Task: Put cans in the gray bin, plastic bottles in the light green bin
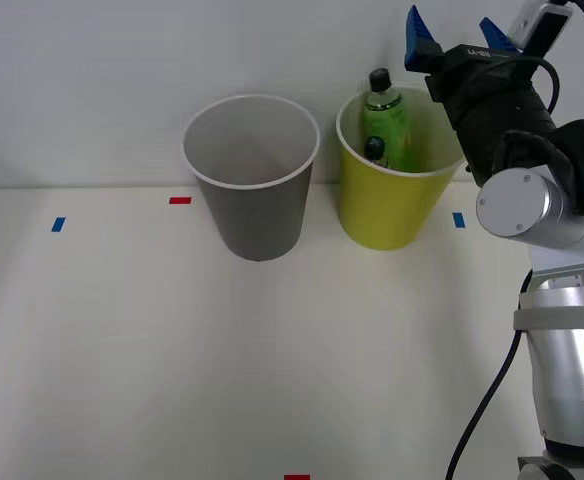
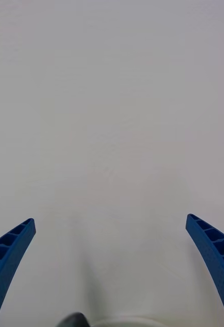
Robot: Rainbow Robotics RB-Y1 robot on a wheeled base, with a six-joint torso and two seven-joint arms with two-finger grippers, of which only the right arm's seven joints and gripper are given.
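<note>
Right arm (image 1: pixel 532 200): black wrist housing, round silver joint cap, brushed-silver lower link with a gray band. Black cable (image 1: pixel 487 410) loops off it at 7 o'clock. Right gripper (image 1: pixel 459 38): two blue ribbed fingers (image 2: pixel 9 250), tapered, spread apart.

The right arm (image 1: pixel 562 330) enters from the right side of the scene and rises from a silver lower segment near the front edge to a round silver joint (image 1: pixel 517 203). Above the joint, the black wrist section (image 1: pixel 492 95) extends toward the far side and slightly left. The right gripper (image 1: pixel 459 38) sits at the far right, raised, fingers pointing away. Both blue ribbed fingers (image 2: pixel 214 255) are spread wide apart with nothing between them.
</note>
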